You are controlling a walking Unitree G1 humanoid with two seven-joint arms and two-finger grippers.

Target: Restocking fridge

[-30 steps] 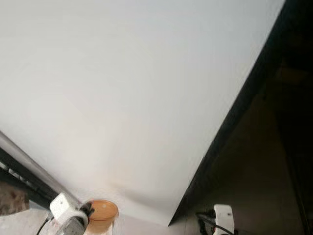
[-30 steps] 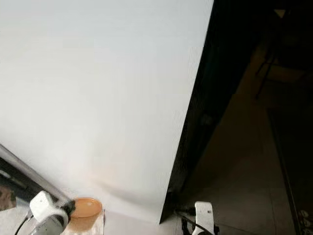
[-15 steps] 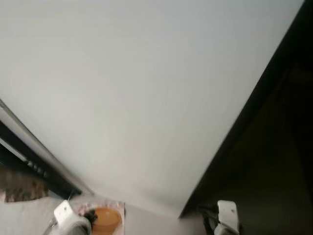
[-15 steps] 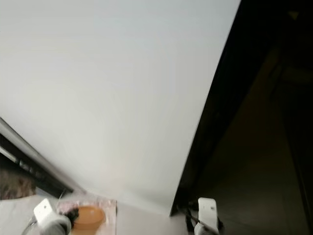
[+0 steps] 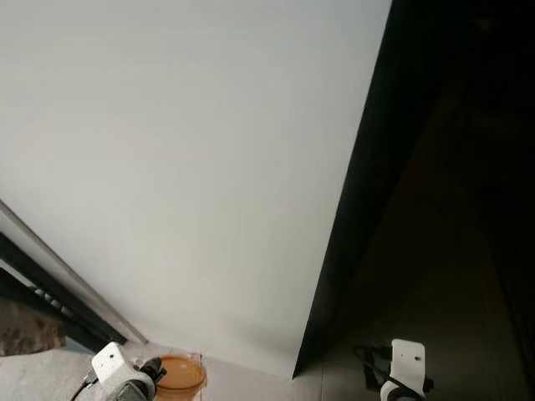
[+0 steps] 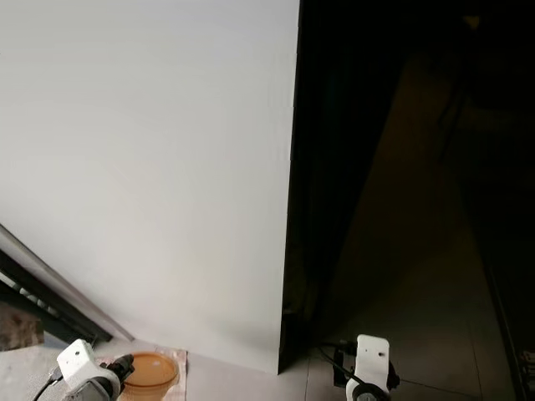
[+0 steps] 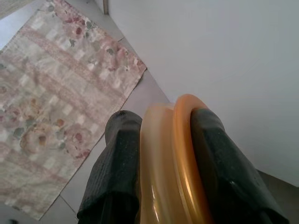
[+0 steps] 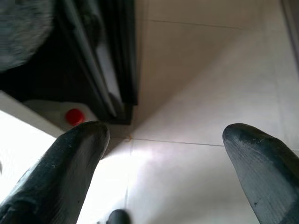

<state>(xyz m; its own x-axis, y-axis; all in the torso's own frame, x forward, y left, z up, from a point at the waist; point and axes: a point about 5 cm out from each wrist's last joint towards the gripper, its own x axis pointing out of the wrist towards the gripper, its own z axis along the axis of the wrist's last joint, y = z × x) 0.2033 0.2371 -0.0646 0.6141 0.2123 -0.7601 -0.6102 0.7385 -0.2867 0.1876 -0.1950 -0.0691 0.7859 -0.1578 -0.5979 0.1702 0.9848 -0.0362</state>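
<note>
From the head, my view has swung since half a second ago: the white door (image 5: 184, 167) edge now stands nearly straight up, and more dark room shows on the right. I think the camera moved, not the things. I count one door, one orange bowl (image 5: 178, 374) and two arms low in the picture. The bowl sits at the bottom, just beside my left wrist, over a small flowery rug (image 6: 171, 361) on the pale floor (image 6: 234, 380). My right arm hangs low on the right over dark floor.

In the left wrist view, my left claw (image 7: 161, 163) pinches the bowl by its rim, one black finger (image 7: 119, 163) on each side. The bowl is see-through orange plastic with a thick rounded rim, and it is held on edge. Below it I see the one rug and the white door close by.

In the right wrist view, my right claw (image 8: 163, 154) is spread wide and holds nothing. Between its two fingers (image 8: 70, 163) lies tiled floor. One red cap (image 8: 74, 116) shows on a white jug near a dark frame.
</note>
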